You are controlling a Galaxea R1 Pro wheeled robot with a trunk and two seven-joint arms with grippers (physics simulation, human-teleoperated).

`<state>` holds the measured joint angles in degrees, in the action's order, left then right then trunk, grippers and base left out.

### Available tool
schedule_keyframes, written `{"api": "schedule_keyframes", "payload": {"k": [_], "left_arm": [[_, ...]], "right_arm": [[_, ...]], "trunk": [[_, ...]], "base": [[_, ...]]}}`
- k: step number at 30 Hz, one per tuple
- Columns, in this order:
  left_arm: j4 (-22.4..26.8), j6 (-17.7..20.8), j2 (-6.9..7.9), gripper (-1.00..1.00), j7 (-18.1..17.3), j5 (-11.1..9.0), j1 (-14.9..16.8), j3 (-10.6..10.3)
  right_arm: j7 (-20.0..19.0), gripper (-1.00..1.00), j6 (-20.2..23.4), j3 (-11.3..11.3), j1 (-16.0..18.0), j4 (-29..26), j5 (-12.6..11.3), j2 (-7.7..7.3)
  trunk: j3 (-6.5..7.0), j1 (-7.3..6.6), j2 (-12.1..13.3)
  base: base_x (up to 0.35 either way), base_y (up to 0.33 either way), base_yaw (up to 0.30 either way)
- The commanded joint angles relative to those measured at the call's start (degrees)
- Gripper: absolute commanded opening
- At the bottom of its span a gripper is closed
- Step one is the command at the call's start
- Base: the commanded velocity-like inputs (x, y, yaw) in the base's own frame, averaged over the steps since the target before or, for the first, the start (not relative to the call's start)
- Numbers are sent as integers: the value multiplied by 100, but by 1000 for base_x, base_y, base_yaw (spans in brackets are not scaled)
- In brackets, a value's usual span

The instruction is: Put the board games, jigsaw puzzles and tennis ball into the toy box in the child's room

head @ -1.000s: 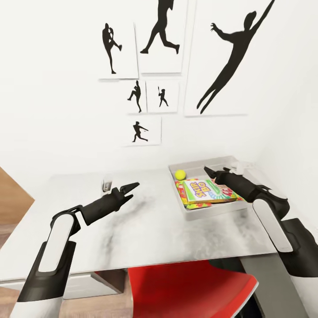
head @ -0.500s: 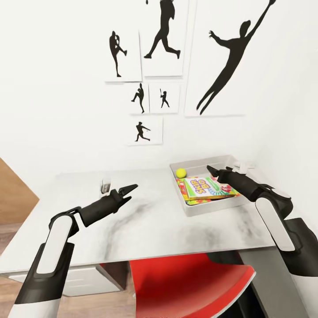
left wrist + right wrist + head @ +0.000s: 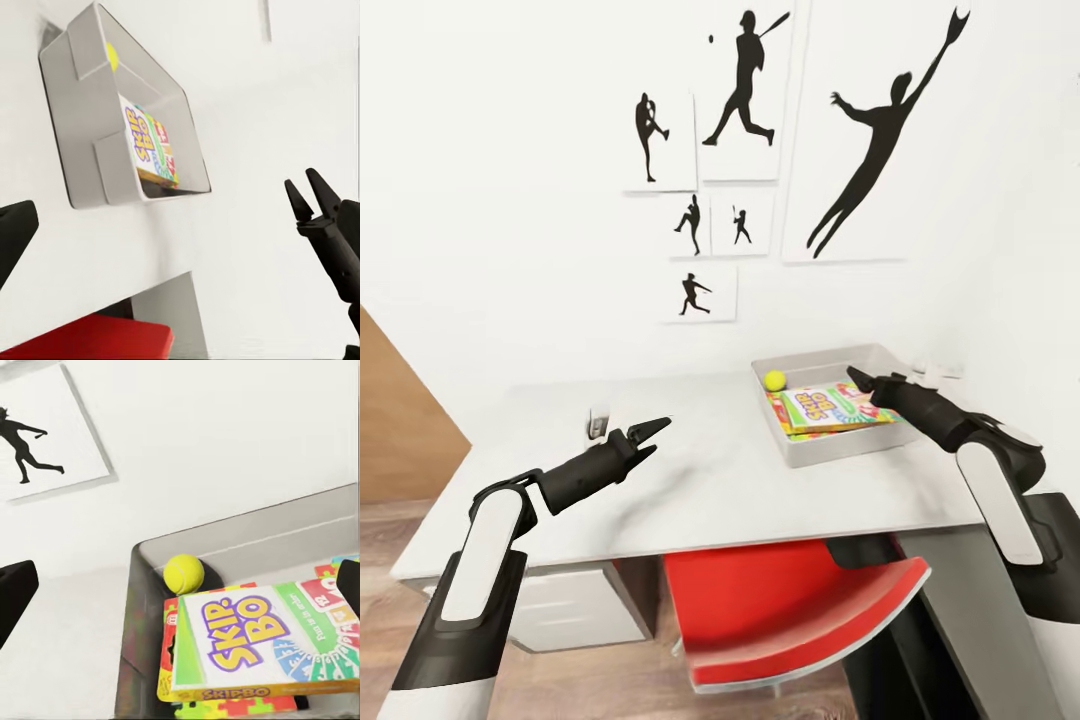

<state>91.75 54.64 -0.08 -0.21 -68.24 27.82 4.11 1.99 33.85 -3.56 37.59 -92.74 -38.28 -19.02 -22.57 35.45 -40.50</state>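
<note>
camera backed off, one tennis ball (image 3: 774, 380), one toy box (image 3: 835, 445)

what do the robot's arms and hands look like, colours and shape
Both arms have white shell segments between black joints and matte black forearms. The left hand and right hand are each black, ending in two slim, pointed fingers. No cables or markings are visible.

Desk (image 3: 740, 480) is sitting wide open in the middle; only the toy box (image 3: 830, 445) walls and that red chair (image 3: 790, 610) are crowding things.
</note>
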Motion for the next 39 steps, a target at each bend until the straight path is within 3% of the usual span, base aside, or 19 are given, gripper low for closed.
{"api": "schedule_keyframes", "payload": {"k": [1,11,18,28,31,33,34,39], "left_arm": [[3,29,-1,100,-3,-6,4,7],[7,29,-1,100,-11,-12,4,0],[3,29,-1,100,-7,-15,4,-10],[5,17,-25,100,0,-33,15,-51],[3,14,-35,100,0,-48,18,-55],[4,13,-38,100,-11,-55,21,-57],[6,12,-44,100,-33,-59,28,-56],[19,0,-40,100,-136,-64,44,-45]], "right_arm": [[21,100,26,33,5,-5,-25,-4],[27,100,68,355,6,-7,-22,-5],[25,100,254,1023,4,-4,-23,-6],[28,100,735,1615,1,-3,-22,-27],[25,100,974,1888,-29,-2,-21,-141],[23,100,1173,2030,-60,-1,-21,-278],[22,100,1359,2128,-88,-1,-21,-415],[21,100,1659,2334,-141,1,-21,-658]], "trunk": [[2,-1,-7],[97,-1,-7],[161,-1,-7],[236,-1,-7],[249,-1,-7],[254,-1,-7],[256,-1,-7],[265,-1,-7]], "base": [[-204,257,-66],[-127,303,-93],[-26,328,-137],[-17,250,-183],[-13,67,-124],[-7,38,-72],[-4,22,-61],[-2,12,-155]]}}
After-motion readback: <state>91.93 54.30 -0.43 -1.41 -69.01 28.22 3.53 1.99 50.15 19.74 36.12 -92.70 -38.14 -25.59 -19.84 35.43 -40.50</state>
